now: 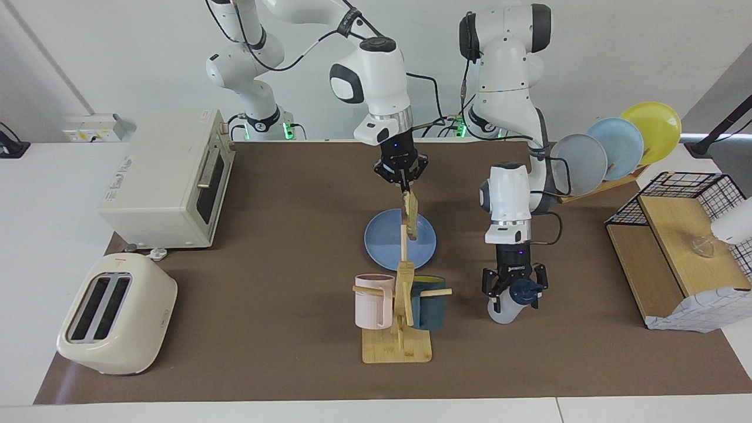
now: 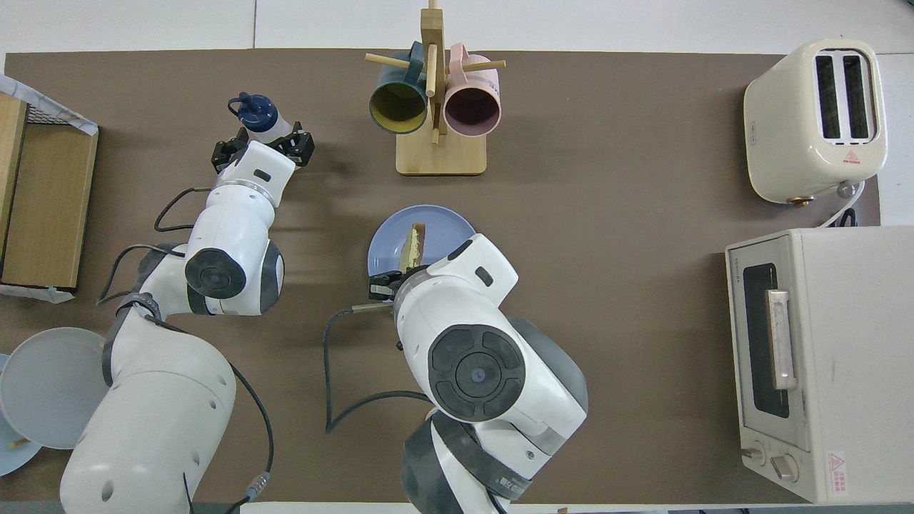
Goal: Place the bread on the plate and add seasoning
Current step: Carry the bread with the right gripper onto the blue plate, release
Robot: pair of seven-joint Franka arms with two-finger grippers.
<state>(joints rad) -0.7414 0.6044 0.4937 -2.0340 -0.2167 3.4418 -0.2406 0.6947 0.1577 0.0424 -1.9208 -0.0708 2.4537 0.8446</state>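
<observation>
Now bread point(image 1: 410, 214) hangs edge-down — upright; over plate point(image 1: 382, 244).

The right arm's jaws hold the bread point(image 2: 413, 243) on edge over the plate point(image 2: 443, 223); the bottle point(image 2: 265, 123) sits between the left jaws.

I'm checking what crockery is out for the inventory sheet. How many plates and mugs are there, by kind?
Plates: 4 (periwinkle plate on the table; grey-blue, light-blue and yellow in the rack)
Mugs: 2 (pink, dark teal)
Total: 6
</observation>
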